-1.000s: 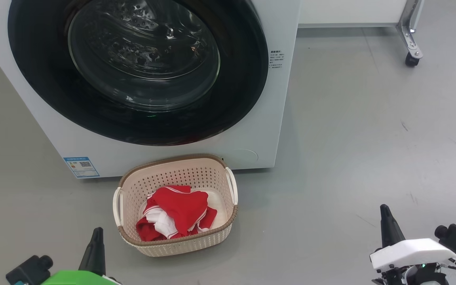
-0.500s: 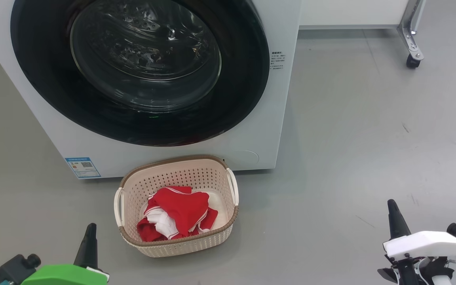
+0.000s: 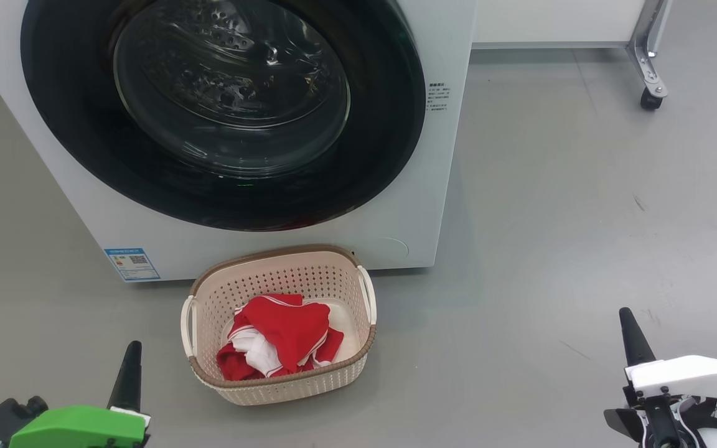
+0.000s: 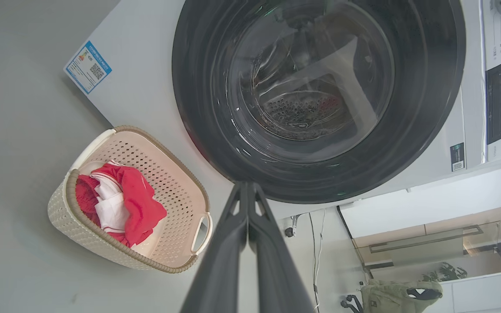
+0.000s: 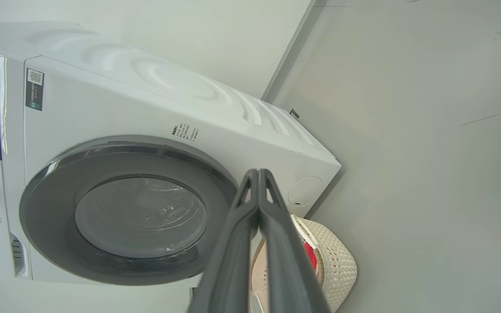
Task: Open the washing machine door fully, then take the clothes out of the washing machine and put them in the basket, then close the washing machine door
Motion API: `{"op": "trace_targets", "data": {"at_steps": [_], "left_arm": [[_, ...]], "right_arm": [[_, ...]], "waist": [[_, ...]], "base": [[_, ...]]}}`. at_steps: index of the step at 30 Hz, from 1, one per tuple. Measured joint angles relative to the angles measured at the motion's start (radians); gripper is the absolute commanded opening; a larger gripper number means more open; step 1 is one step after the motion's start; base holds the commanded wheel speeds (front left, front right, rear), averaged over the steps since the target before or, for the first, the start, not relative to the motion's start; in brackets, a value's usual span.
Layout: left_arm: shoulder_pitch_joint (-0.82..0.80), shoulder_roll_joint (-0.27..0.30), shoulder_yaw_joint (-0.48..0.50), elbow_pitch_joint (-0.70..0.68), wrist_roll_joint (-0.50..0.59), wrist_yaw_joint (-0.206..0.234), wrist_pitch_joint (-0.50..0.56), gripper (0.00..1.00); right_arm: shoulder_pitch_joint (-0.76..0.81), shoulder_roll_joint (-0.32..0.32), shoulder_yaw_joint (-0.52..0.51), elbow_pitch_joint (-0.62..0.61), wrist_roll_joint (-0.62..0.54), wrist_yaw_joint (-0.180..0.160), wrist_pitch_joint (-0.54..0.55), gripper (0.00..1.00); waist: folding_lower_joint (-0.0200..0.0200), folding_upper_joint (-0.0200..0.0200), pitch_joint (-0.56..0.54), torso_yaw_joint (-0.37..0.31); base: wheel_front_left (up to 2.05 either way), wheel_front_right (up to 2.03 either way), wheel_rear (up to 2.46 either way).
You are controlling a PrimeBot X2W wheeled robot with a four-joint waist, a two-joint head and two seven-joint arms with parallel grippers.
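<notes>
Tools are sitting nearest, low over the floor (image 3: pixel 551 249) on either side. The left tool (image 3: pixel 131 354) is pressing its two dark fingers together right up to the tip and is carrying nothing, and its wrist view is showing the same tight pinch (image 4: pixel 247 187). The right tool (image 3: pixel 627 320) is likewise pinching itself flat and empty, as its wrist view is confirming (image 5: pixel 259 174). Both are hanging well apart from everything else.

Just beyond them, the basket (image 3: pixel 284 389) is standing on the floor directly in front of the washing machine (image 3: pixel 421 205), its far rim almost touching the white front panel. The clothes (image 3: pixel 284 333) are lying inside it in a crumpled red and white heap, below the rim.

Farther back, the door (image 3: pixel 383 155) is sitting flush against the machine's front with no gap showing around its black rim. Reflections are making the drum behind the glass hard to read, but no garment is plainly showing there.

Judging by this, the unloading is looking finished and the closing step is looking done too, so the job is seeming to be at its very end. The next move is calling for little: perhaps confirming that the door is latching properly, and otherwise keeping both arms clear of the basket.
</notes>
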Motion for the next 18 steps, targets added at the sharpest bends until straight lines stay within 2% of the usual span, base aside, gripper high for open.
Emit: {"op": "trace_targets", "data": {"at_steps": [18], "left_arm": [[-0.046, 0.003, 0.042, 0.039, -0.232, -0.037, 0.037, 0.0]], "right_arm": [[-0.031, -0.005, -0.055, 0.021, 0.235, 0.023, 0.048, 0.0]], "waist": [[0.0, 0.0, -0.005, 0.005]], "base": [[0.0, 0.0, 0.0]]}}
